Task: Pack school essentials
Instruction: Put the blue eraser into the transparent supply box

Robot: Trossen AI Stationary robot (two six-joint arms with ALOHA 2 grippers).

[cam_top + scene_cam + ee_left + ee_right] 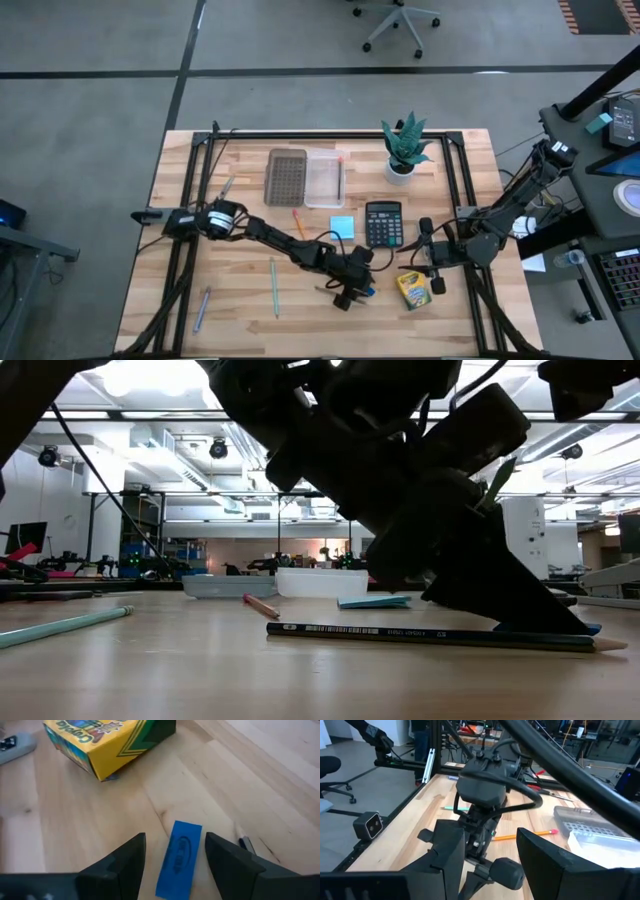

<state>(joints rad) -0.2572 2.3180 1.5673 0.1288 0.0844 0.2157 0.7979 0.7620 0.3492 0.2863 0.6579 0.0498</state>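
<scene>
Left wrist view: left gripper (175, 857) open astride blue eraser (179, 859) on table (75, 815)

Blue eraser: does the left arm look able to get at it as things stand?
Probably yes. The left gripper is open with a finger either side of the blue eraser, which lies flat on the table with nothing between them.
</scene>
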